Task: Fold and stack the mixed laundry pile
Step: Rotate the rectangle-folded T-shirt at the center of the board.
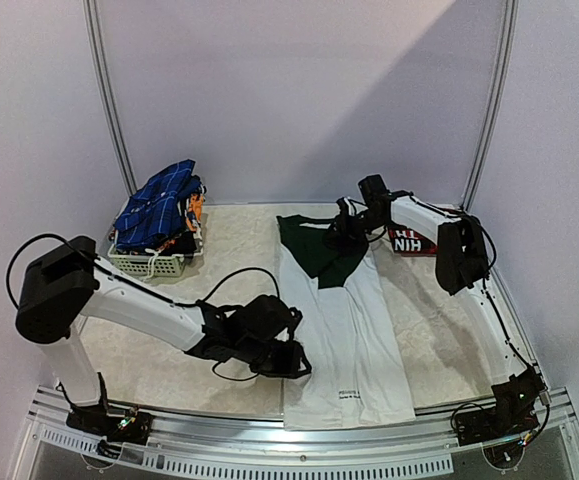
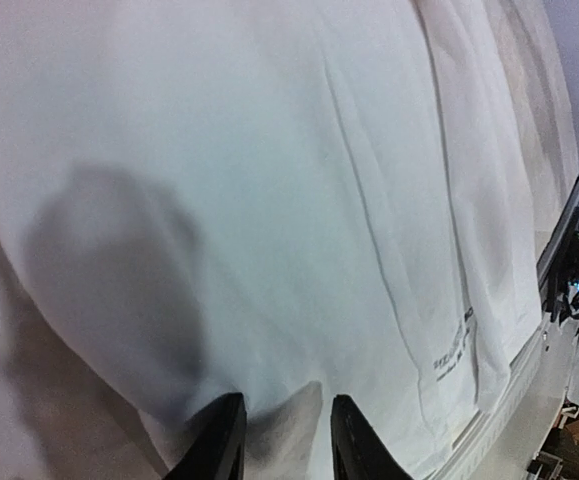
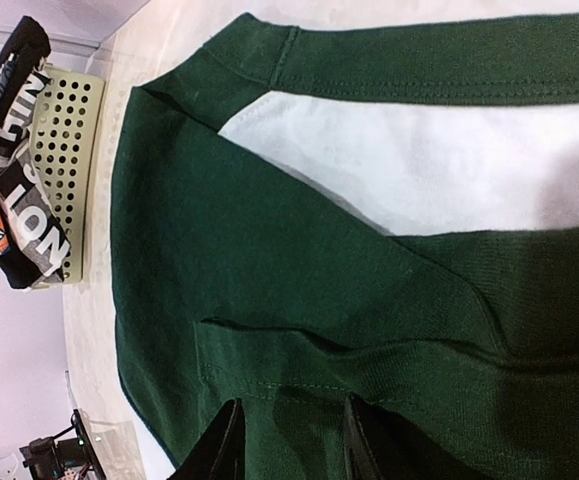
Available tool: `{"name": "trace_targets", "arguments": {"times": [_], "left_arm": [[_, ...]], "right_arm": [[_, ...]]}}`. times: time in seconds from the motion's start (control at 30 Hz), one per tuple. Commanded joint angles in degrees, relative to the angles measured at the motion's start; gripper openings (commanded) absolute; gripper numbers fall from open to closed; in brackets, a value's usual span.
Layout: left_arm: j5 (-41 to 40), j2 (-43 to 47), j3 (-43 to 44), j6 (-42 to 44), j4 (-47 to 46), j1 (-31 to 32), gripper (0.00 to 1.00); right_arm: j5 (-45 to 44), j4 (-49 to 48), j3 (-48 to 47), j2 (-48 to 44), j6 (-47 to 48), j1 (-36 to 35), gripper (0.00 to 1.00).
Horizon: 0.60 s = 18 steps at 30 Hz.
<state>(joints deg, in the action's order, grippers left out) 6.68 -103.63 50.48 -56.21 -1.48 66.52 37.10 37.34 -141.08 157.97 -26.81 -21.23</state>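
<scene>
White T-shirt [image 1: 344, 330] flat on the table [image 1: 234, 245], green collar toward 12 o'clock, left pincer [image 2: 279, 440] parted over its hem edge, right pincer [image 3: 289, 440] parted over green sleeve, red-black lettered garment [image 1: 414, 242] at 2 o'clock, blue checked cloth [image 1: 164, 205] atop basket [image 1: 154, 264] at 10 o'clock

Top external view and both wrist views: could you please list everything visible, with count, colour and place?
T-shirt: one, white with dark green far end, flat down the table's middle.
Lettered garment: one, red-black with white lettering, far right.
Checked cloth: one, blue, topping the basket pile.
Other garments: count unclear, black, orange, in the basket.
Basket: one, pale perforated plastic, far left.
Table: one, beige.
Left tool: one, black, at the T-shirt's near left edge.
Right tool: one, black, on the green part.
</scene>
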Motion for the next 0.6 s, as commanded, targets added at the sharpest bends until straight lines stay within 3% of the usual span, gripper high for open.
{"name": "trace_targets", "arguments": {"times": [0.0, 0.27, 0.57], "left_arm": [[0.7, 0.9, -5.2, -2.6, 9.1, 2.0, 0.31], [-1.7, 4.0, -4.0, -2.4, 12.3, 5.5, 0.31], [-12.9, 8.4, 6.6, 7.3, 26.1, 3.3, 0.40]], "right_arm": [[-3.1, -2.1, 0.1, 4.6, -1.6, -0.8, 0.36], [-8.0, -6.1, 2.7, 3.4, -4.7, -0.5, 0.36], [-1.4, -10.2, 6.8, -2.5, -4.1, -1.1, 0.40]]}}
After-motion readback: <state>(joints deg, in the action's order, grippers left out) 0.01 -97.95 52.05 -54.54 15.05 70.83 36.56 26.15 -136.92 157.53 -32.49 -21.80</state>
